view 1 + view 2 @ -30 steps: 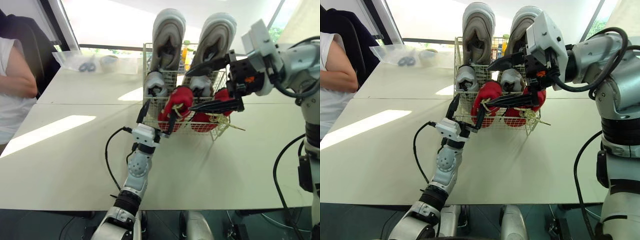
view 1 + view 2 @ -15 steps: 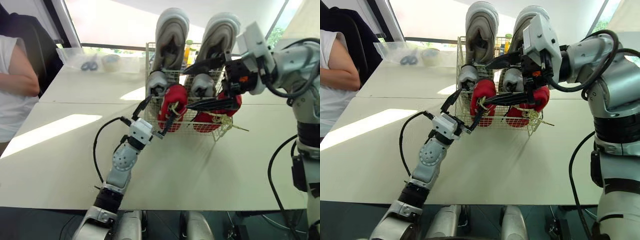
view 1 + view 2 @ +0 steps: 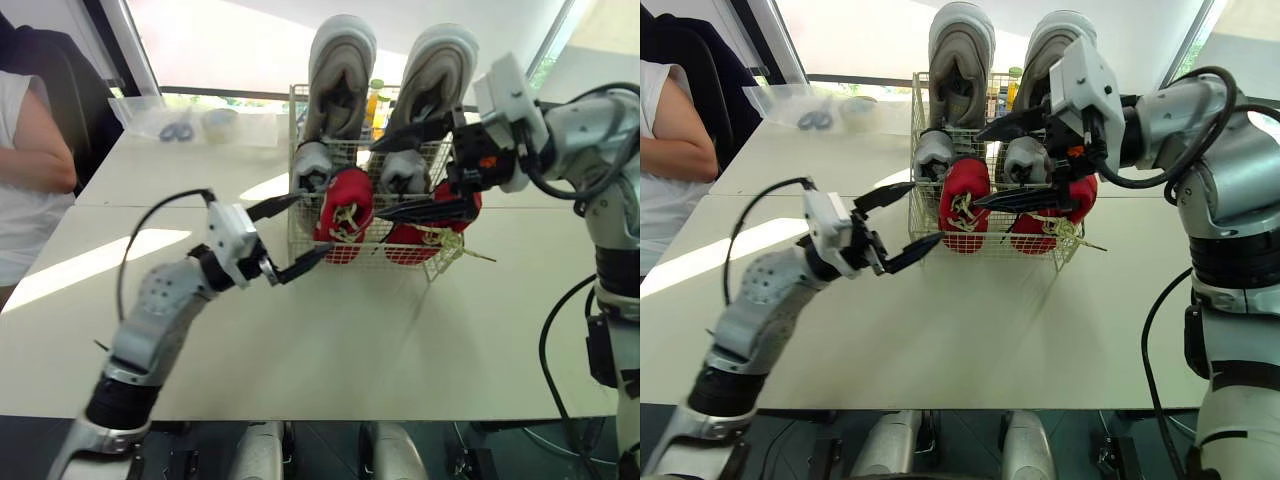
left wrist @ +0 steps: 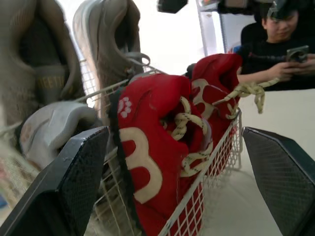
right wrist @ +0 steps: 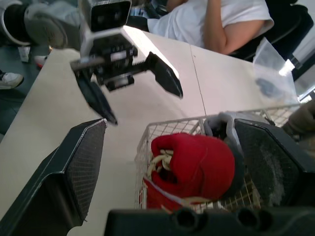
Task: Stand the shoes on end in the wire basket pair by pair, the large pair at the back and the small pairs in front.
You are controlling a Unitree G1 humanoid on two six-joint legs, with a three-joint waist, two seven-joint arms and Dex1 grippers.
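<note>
Placement looks nearly done: red pair (image 3: 345,205) upright at wire basket (image 3: 370,258) front. Left hand (image 3: 313,224), right hand (image 3: 377,176) both released, empty. Next, you check seating, pull clear.

Fig.: 1 wire basket (image 3: 370,255) w/ 6 shoes on end, i.e. 2 large grey shoes (image 3: 338,65) at its back, 2 small grey shoes (image 3: 312,162) mid, 2 small red shoes (image 3: 343,205) at its front; 1 plastic bag (image 3: 160,120) left of it; 2 persons near it: person in white top (image 3: 30,170), person in dark top (image 4: 275,44).
</note>
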